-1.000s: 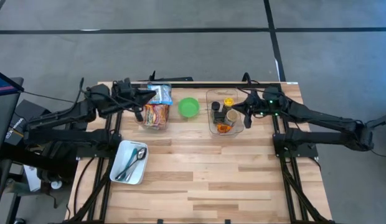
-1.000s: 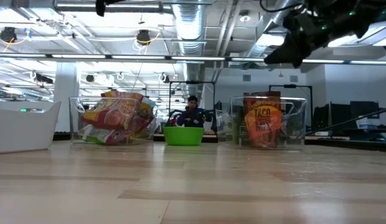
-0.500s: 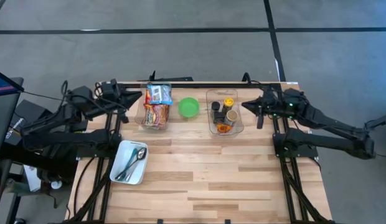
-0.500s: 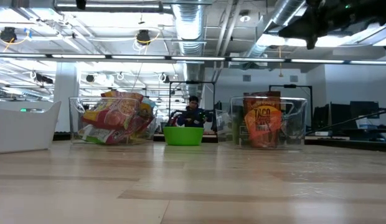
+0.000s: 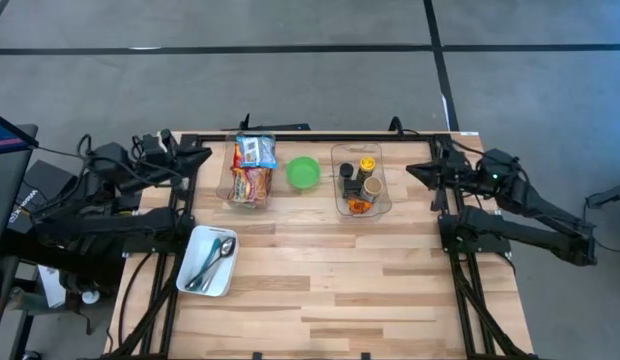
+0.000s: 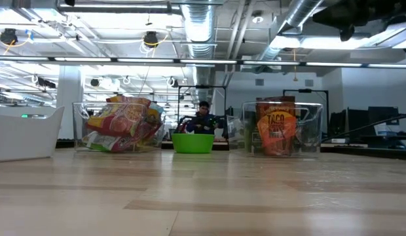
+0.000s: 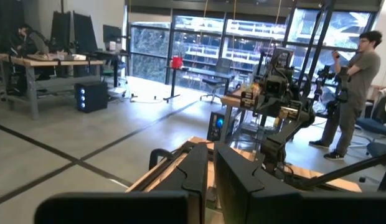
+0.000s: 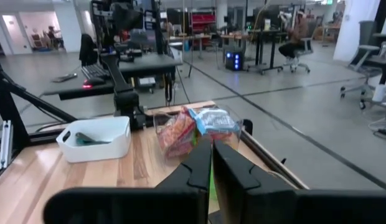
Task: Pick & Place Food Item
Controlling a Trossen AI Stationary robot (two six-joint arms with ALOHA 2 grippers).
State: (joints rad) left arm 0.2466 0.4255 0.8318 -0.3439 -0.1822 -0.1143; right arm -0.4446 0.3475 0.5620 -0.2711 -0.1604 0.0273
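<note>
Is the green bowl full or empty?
Empty. In the high view the green bowl shows only its plain green inside, with nothing lying in it, between the two clear bins.

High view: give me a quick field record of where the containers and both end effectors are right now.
left end effector: shut, empty, at the table's left edge
right end effector: shut, empty, right of the jar bin
clear plastic bin of snack packets: back left
green round bowl: between the bins
clear plastic bin of jars: back right
white rectangular tray with spoons: front left

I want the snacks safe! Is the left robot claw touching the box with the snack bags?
Apart. The high view shows the left gripper pulled back to the table's edge, with bare wood between it and the clear snack bin.
</note>
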